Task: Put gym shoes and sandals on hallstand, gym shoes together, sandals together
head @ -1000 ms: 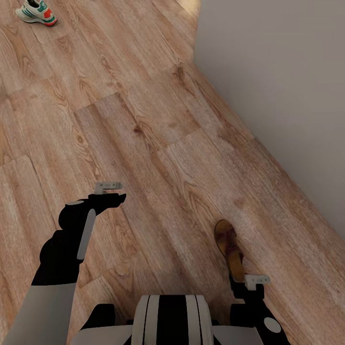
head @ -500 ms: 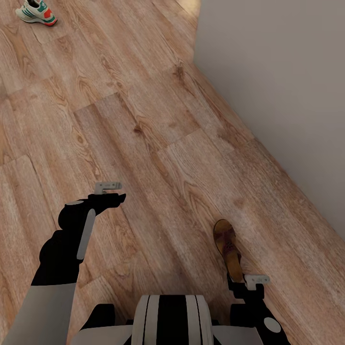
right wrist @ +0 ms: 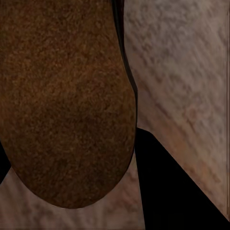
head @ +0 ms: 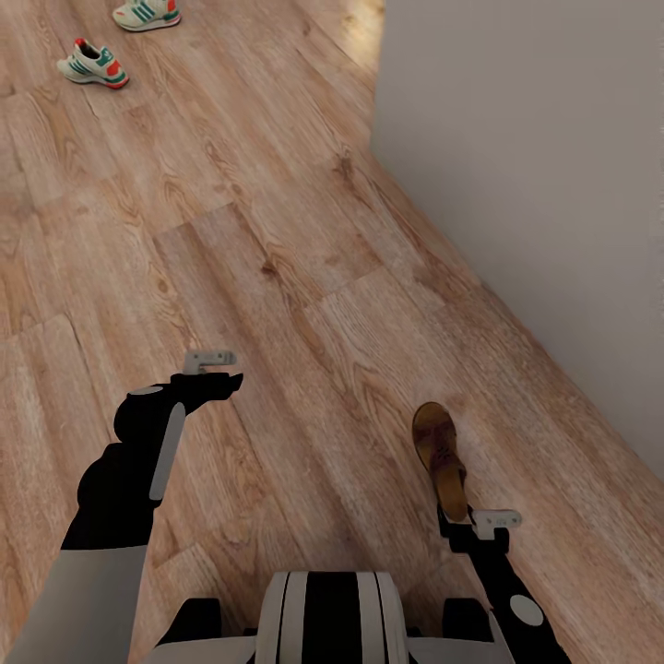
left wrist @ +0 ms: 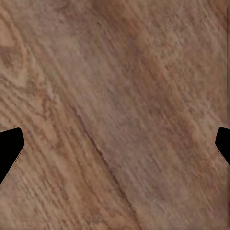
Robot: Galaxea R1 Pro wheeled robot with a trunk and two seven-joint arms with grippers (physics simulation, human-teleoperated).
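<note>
The right hand is pinched on the heel end of a brown sandal, whose tan footbed crowds the right wrist view, and the sandal hangs toe-forward above the corridor floor. Against half a second ago the whole head picture has slid down, so the camera has lifted its gaze, not the things; the right arm itself has risen a little with the sandal. The left hand hovers spread and empty over bare planks, its fingertips wide apart in the left wrist view. Farther out, near the far end of the floor, two gym shoes now lie in sight, well apart from the robot, far from the grey wall. I judge one sandal is secured and the rack must next be found
</note>
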